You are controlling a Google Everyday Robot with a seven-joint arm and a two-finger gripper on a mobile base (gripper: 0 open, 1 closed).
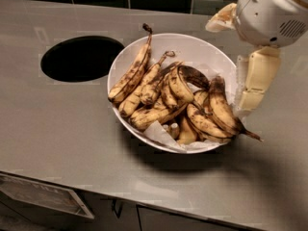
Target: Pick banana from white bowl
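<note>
On the grey desk [62,129], the white bowl [192,40] sat heaped with overripe fruit. I judged the approach should swing left over the rim and drop straight onto the stubby curved banana [175,85] near the heap's middle, clear of its dark neighbour [195,75]. The gripper [253,86] hung just outside the bowl's right rim, seemingly holding nothing; whether it was apart or together I could not tell.

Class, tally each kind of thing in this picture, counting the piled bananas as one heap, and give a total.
Glossy white round bowl: 1
Heap of brown-speckled yellow bananas: 1
Dark round hole in grey counter: 1
Cream robot gripper, beside bowl's right rim: 1
Total: 4
</note>
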